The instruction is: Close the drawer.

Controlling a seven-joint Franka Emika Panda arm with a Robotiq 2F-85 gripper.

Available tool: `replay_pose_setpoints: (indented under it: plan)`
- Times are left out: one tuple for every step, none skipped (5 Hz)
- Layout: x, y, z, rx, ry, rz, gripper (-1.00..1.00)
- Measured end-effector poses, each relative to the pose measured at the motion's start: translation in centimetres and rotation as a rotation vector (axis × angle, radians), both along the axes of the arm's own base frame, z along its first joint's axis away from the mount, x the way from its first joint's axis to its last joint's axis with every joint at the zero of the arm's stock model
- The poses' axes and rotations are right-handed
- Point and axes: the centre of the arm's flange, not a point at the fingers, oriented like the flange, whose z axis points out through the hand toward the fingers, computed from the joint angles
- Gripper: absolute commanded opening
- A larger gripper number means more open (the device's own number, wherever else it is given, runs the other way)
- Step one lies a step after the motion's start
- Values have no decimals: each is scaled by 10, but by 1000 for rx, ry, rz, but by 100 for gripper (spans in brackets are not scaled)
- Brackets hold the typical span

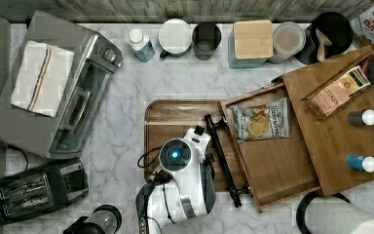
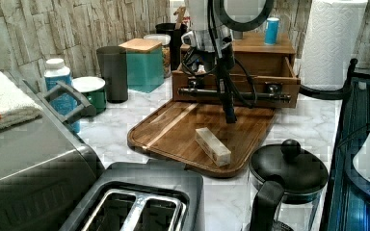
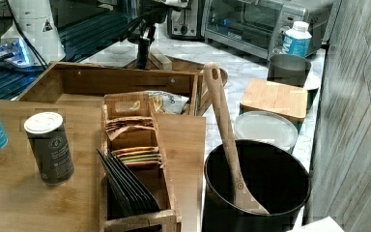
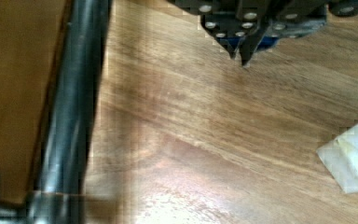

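Wooden drawer (image 1: 272, 161) stands open, its black handle (image 4: 70, 107) just beside the gripper (image 4: 242, 58), fingertips pressed together.

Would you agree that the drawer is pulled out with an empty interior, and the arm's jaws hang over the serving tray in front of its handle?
Not quite: the drawer is not empty. The top view shows a snack bag lying inside it. The rest holds: the gripper hangs over the serving tray before the handle.
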Motion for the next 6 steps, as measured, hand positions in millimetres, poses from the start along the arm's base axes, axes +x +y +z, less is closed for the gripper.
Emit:
replay_pose_setpoints:
  plan:
    - [-2,-8,15,8,-28,13,-100]
    - [3,-24,23,25,-56,31,-100]
    - [8,-42,20,67,-75,41,-100]
    - [11,-59,11,74,-50,45,-100]
    - [14,-71,5,69,-19,18,-100]
    - [15,-83,8,71,9,35,-100]
